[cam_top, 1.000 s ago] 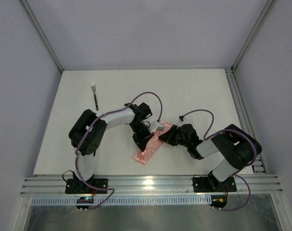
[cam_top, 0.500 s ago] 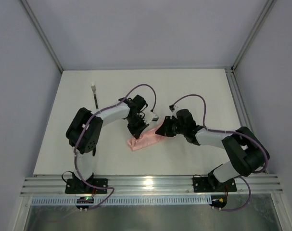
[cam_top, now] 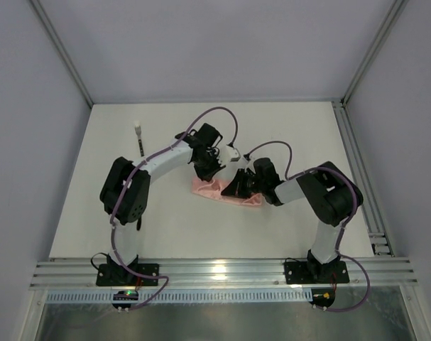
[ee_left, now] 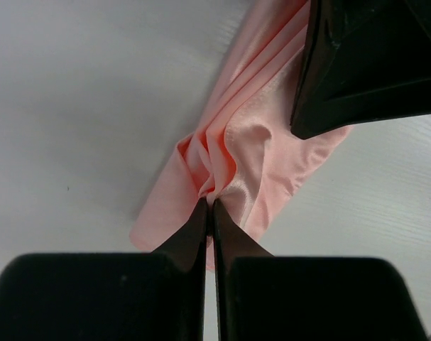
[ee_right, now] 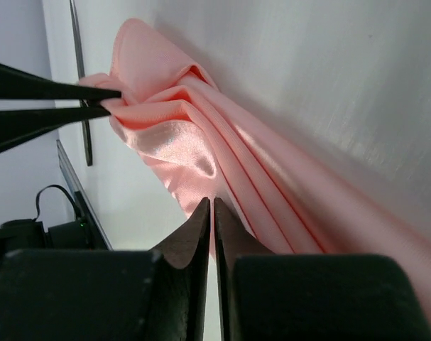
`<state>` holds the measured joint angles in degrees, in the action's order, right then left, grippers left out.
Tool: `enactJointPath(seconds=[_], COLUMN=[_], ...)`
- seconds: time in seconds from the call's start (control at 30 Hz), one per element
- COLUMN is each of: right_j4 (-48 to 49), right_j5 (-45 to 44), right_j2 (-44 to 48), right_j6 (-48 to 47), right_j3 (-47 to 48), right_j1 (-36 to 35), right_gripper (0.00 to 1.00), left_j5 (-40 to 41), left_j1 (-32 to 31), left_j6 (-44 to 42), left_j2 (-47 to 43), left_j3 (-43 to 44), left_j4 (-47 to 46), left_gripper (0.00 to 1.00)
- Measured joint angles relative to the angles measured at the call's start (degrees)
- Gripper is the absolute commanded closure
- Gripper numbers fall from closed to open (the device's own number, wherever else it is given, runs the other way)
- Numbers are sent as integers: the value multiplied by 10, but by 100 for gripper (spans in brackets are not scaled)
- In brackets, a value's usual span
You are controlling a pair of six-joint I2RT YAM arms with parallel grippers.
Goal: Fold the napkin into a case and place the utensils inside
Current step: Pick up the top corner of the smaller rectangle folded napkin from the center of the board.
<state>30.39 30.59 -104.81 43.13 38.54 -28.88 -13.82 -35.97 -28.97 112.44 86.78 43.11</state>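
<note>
The salmon-pink napkin point(cam_top: 214, 190) lies bunched into a narrow folded strip at the table's middle. My left gripper point(cam_top: 211, 176) reaches down onto its far left part. In the left wrist view that gripper point(ee_left: 209, 200) is shut on a gathered pleat of the napkin point(ee_left: 258, 142). My right gripper point(cam_top: 235, 190) comes in from the right. In its wrist view it point(ee_right: 212, 202) is shut on nothing, its tips over the napkin point(ee_right: 201, 128), and the left gripper's fingers point(ee_right: 52, 89) pinch the far end. One black utensil point(cam_top: 140, 144) with a white tip lies far left.
The white table point(cam_top: 286, 135) is ringed by aluminium rails, one along the right edge point(cam_top: 357, 170) and one along the near edge point(cam_top: 222, 273). Grey walls close in the far side and both flanks. Purple cables arch over both wrists.
The left gripper has moved away from the near edge with its end of the napkin. The strip has swung from a diagonal to nearly level. The right arm has reached further left.
</note>
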Motion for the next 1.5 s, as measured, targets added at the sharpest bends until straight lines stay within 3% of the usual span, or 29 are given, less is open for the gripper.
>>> enactJointPath(seconds=[0.23, 0.4, 0.77, 1.2, 1.3, 1.43, 1.5], right_j4=[136, 169, 167, 59, 7, -40, -38], right_j5=[1, -9, -2, 107, 132, 134, 121], right_j2=[-33, -37, -33, 57, 101, 186, 223], right_j6=[78, 96, 71, -80, -158, -289, -367], right_j3=[-43, -58, -58, -47, -39, -38, -38], right_j1=[6, 6, 6, 6, 2, -24, -42], right_gripper=[93, 93, 92, 88, 80, 54, 49], left_j5=[-83, -110, -163, -225, -239, -252, -255], left_j1=[1, 1, 33, 71, 84, 95, 96], left_j6=[15, 20, 51, 60, 56, 44, 40], left_j2=[7, 11, 46, 68, 77, 86, 87], left_j3=[12, 2, -17, 34, 55, 76, 80], left_j4=[53, 79, 83, 107, 123, 142, 151], left_gripper=[100, 100, 100, 100, 100, 100, 100])
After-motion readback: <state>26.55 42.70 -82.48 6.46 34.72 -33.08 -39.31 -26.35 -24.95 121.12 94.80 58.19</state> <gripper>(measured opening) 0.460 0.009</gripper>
